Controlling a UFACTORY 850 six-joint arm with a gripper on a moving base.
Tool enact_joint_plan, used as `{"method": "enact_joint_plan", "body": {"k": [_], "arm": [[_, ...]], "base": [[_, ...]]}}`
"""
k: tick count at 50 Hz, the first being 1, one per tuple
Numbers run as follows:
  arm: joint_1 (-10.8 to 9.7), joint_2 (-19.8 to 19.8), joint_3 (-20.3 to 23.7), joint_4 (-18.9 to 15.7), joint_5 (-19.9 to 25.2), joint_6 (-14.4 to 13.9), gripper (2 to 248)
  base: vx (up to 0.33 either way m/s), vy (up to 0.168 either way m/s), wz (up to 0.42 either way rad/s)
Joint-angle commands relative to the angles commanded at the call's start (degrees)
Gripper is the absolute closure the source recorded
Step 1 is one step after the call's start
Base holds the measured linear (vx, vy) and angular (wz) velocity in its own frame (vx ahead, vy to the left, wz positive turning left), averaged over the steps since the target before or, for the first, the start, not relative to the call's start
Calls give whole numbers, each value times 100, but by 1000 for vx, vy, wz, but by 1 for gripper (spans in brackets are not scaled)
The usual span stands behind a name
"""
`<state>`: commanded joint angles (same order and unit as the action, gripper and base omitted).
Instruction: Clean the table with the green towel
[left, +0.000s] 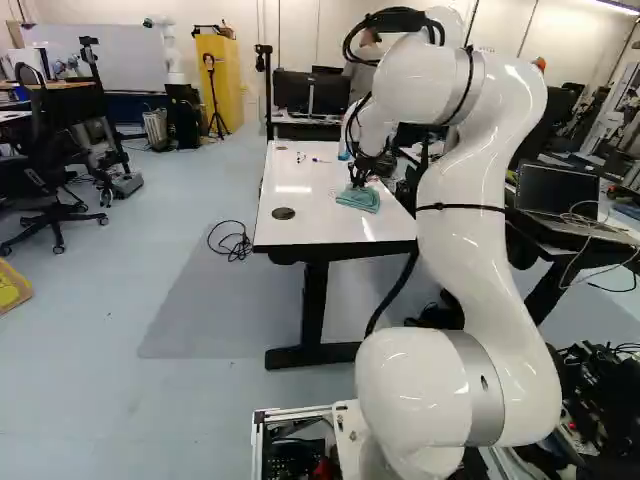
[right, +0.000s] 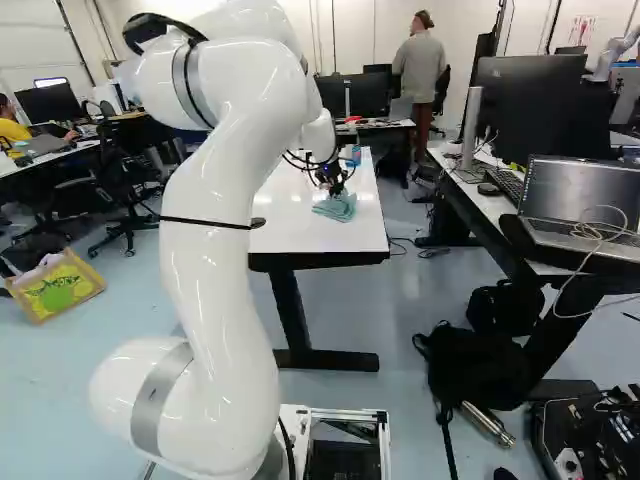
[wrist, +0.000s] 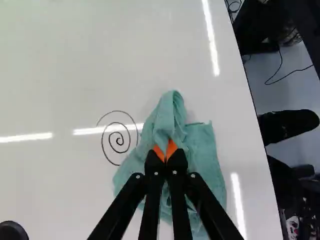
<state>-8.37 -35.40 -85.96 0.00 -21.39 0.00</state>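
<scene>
My gripper (left: 359, 180) is over the white table (left: 290, 222), down at the green towel (left: 360, 198), in the left base view. In the wrist view the gripper (wrist: 165, 152) has its orange pads pinched together on a fold of the towel (wrist: 204, 150). The rest of the cloth lies bunched on the tabletop under and around the fingers. A dark spiral mark (wrist: 119, 138) is drawn on the table right beside the towel, partly crossed by a light reflection.
A round black grommet (left: 284, 213) sits in the tabletop's near part. Small items (left: 301, 157) and a blue bottle (right: 356, 154) are farther along the table. A desk with a laptop (right: 575, 205) stands to the right. Another robot (left: 168, 50) is far back.
</scene>
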Motion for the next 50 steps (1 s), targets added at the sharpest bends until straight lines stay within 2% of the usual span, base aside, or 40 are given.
{"method": "enact_joint_plan", "body": {"k": [30,50], "arm": [[-28,718,988,0,0,0,226],[-203,1128,1534,0,0,0,226]], "base": [[0,0,0],[0,0,0]]}}
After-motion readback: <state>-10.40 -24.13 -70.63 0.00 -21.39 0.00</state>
